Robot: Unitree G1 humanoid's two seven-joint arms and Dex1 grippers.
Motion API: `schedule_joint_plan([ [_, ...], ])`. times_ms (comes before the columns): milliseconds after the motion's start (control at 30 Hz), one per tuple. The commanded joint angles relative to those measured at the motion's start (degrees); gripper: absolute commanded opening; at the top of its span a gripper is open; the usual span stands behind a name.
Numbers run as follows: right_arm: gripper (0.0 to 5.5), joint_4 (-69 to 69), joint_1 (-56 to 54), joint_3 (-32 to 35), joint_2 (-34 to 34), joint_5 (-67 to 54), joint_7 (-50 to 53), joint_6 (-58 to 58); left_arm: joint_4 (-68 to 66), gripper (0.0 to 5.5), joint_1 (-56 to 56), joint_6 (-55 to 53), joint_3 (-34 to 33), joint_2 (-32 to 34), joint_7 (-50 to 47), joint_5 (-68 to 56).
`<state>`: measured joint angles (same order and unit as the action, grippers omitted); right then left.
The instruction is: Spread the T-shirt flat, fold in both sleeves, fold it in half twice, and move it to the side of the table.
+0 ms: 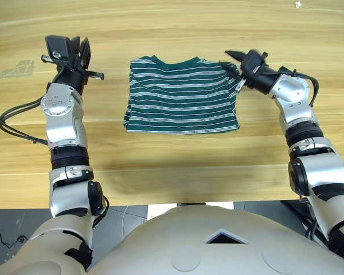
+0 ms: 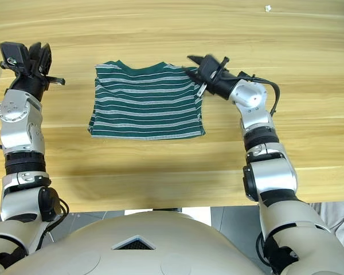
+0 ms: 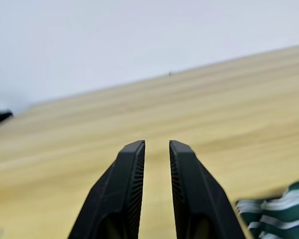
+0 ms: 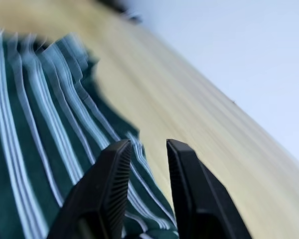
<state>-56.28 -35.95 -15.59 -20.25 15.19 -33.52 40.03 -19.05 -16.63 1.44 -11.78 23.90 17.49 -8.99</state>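
T-shirt (image 3: pixel 276 211) cropped in left wrist view; white speck (image 1: pixel 298 4) unidentifiable.

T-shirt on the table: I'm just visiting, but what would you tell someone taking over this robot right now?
Left gripper: open, empty, over bare table left of the T-shirt.
Right gripper: open, at the shirt's right collar-side corner.
Done: shirt lies flat mid-table, sleeves look folded in.
Left: apparently one more half-fold, then moving it to the table's side.
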Motion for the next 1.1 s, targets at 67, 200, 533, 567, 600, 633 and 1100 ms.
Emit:
schedule_joint_plan([
  [67, 1.32, -9.2, -7.7, -15.5, -1.2, 23.7, 17.8, -2.5, 9.8, 0.89, 3.8, -2.1, 4.0, -0.9, -0.5, 3.2],
  [200, 1.32, -16.2, -11.4, -19.9, 0.9, 28.7, 24.1, -6.6, 15.7, 0.89, 5.7, -3.2, 5.9, -1.8, -1.2, 4.6],
  [533, 1.32, -17.2, -6.8, -18.2, -11.3, 24.3, 12.7, -2.0, 25.4, 0.89, 14.1, -5.3, 4.2, 0.3, -0.4, 5.7],
  [567, 1.32, -15.7, -4.8, -17.7, -14.5, 22.8, 9.0, 0.0, 26.8, 0.89, 15.3, -5.6, 3.7, 0.7, -0.2, 5.7],
  [600, 1.32, -13.9, -2.8, -17.1, -17.1, 20.9, 5.0, 1.7, 27.9, 0.89, 16.3, -5.9, 3.2, 1.1, 0.0, 5.5],
  [633, 1.32, -9.8, 0.5, -16.4, -20.4, 17.8, -0.6, 3.4, 29.4, 0.89, 17.7, -6.5, 2.6, 1.4, 0.2, 5.1],
  [1100, 1.32, 48.1, 30.6, -10.5, -35.8, -13.1, -27.1, -16.7, 38.9, 0.89, 26.0, -9.9, 5.6, 1.9, 3.6, 6.1],
])
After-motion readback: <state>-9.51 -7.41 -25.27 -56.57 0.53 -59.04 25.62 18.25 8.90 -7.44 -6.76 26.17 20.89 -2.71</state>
